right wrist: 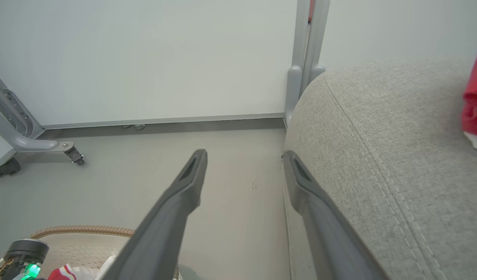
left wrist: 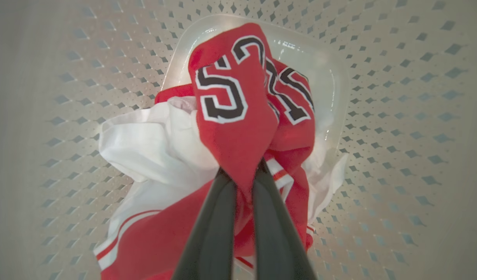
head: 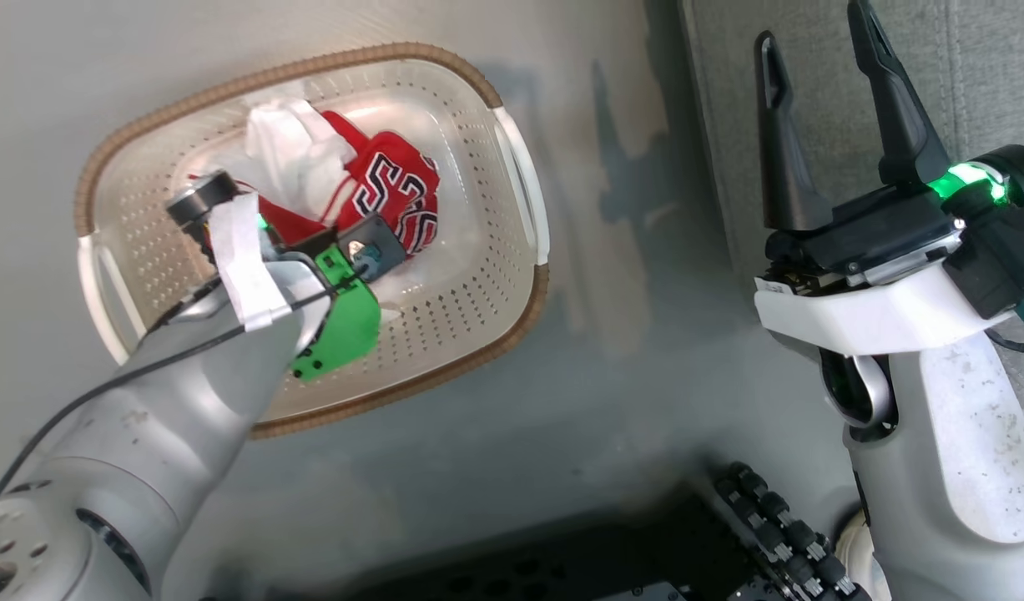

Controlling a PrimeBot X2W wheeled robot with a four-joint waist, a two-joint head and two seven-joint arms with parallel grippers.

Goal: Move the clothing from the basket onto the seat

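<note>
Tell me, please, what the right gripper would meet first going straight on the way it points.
Probably the large grey fabric-upholstered seat: one finger of the open right gripper sits beside its rounded corner. Between the fingers lie pale floor, then white wall; depth is unclear.

The jersey (left wrist: 234, 128) is red, its characters black outlined in white. The striped garment (left wrist: 152, 151) is white at 9 o'clock, red with white bands at 7 o'clock. The basket (head: 470, 334) is cream, peppered with diamond holes, its rim brown and woven-looking. The seat (right wrist: 378, 155) is flecked grey. The right gripper (head: 813, 33) is black, with a green glow at its wrist.
</note>
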